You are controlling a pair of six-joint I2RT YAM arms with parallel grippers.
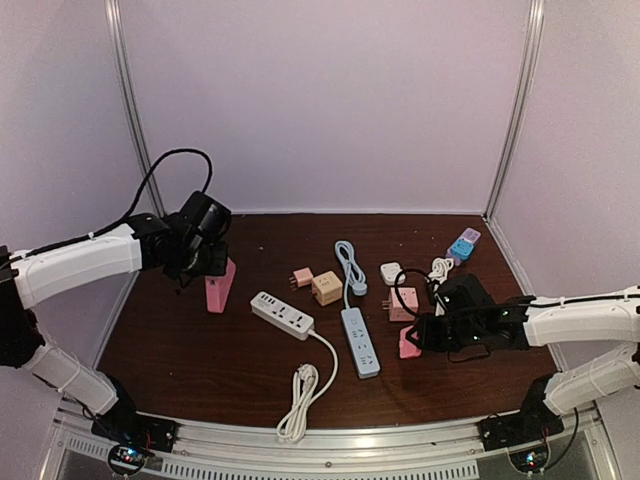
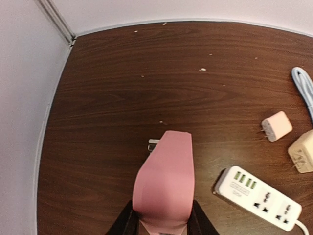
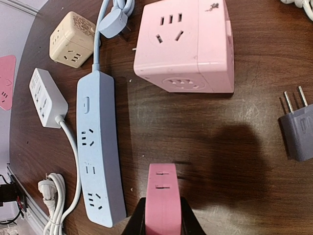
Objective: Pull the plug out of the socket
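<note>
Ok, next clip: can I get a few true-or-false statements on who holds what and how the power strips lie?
1. The left gripper grips a pink plug whose metal prongs show at its far end. True.
2. The right gripper is open and empty. False: it is shut on a pink socket piece, whose slots are in view.
3. The pink plug sits in the pink socket piece. False: they are well apart, one in each gripper.
4. In the top view the blue power strip lies between the white power strip and the pink cube socket. True.
</note>
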